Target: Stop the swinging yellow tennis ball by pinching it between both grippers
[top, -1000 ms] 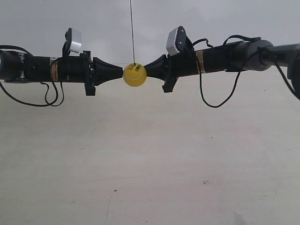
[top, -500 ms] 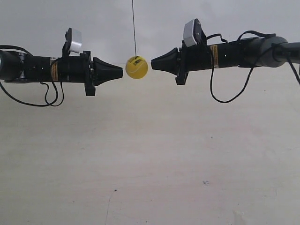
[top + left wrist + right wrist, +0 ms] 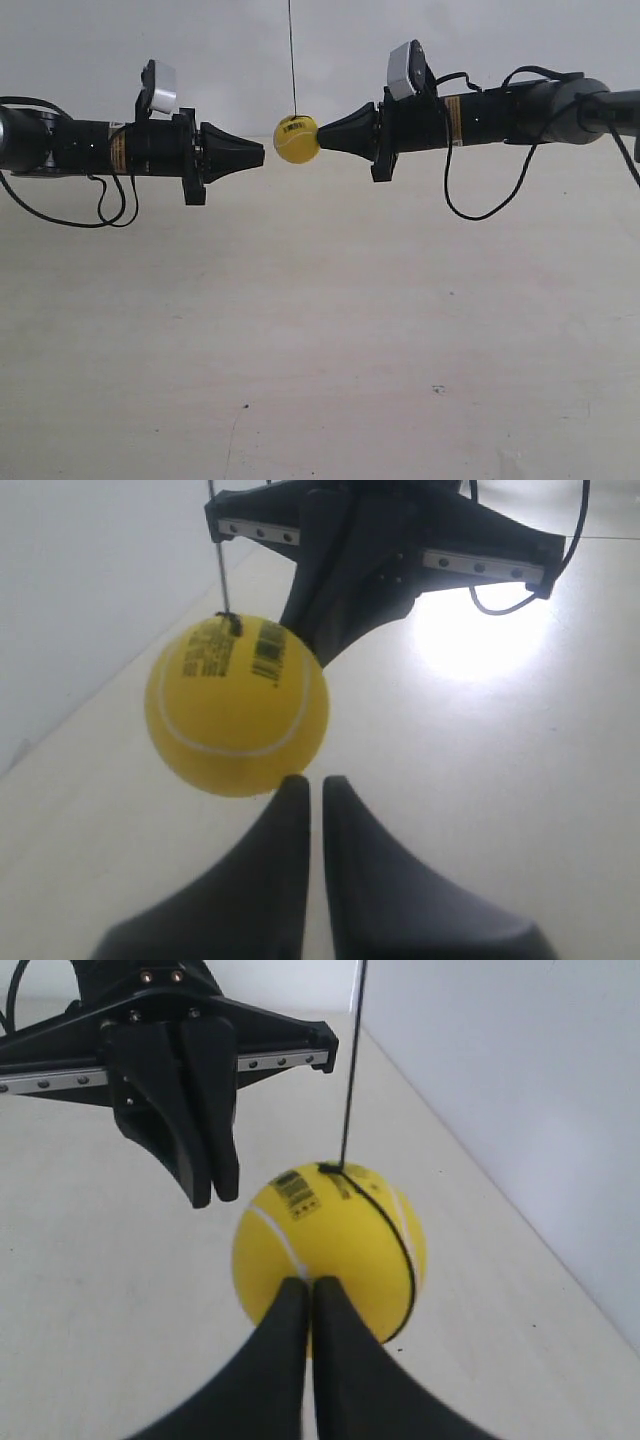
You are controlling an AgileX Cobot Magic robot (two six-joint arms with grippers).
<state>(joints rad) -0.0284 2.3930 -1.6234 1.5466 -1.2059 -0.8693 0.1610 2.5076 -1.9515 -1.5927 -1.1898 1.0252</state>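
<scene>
The yellow tennis ball (image 3: 297,139) hangs on a thin dark string (image 3: 293,60) between the two arms. My right gripper (image 3: 321,138), on the arm at the exterior view's right, is shut and its tip touches the ball's side. In the right wrist view its tip (image 3: 308,1282) rests against the ball (image 3: 335,1240). My left gripper (image 3: 262,152) is shut too and stands a small gap away from the ball, slightly lower. In the left wrist view the ball (image 3: 237,705) sits just off to one side of the left gripper (image 3: 314,780).
A pale floor (image 3: 320,340) lies below and a light grey wall (image 3: 480,40) stands behind. Black cables (image 3: 478,205) loop under both arms. A silver camera block (image 3: 158,86) tops the left arm.
The ball was pinched between both tips one second ago. Since then it has drifted right and slightly up, off the left tip. The right gripper drew back, then closed in to touch it again.
</scene>
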